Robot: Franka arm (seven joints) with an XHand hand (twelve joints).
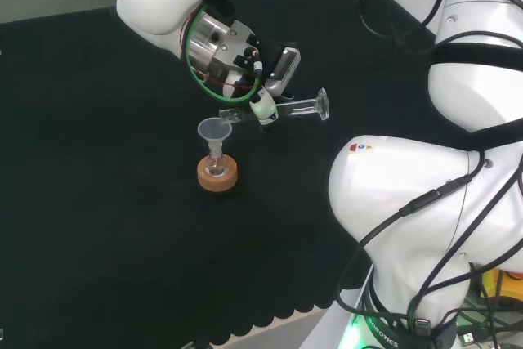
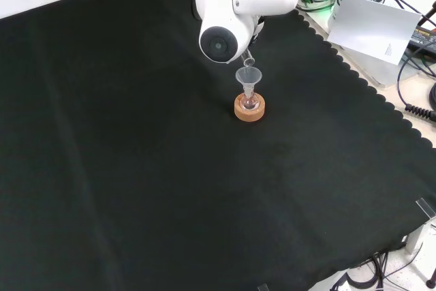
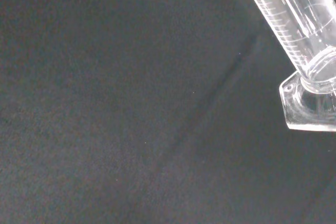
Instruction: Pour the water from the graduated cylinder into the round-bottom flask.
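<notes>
One graduated cylinder (image 1: 290, 108) lies nearly level in the head view, the hand (image 1: 263, 96) curled round its mid-barrel, mouth over the funnel (image 1: 214, 131) in the flask (image 1: 216, 167) on its cork stand (image 1: 217, 176). Front view: we see the funnel (image 2: 248, 76) below the arm link (image 2: 219, 44). Wrist view: we judge the glass (image 3: 294, 19) light, slippery, fragile; hold the barrel.

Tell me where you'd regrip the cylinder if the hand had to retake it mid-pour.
Probably mid-tube, where the hand grips now. The cylinder lies almost level, mouth over the funnel, foot to the head view's right. Come from above, fingers curling round the tube, clear of the wide foot and the spout.
</notes>
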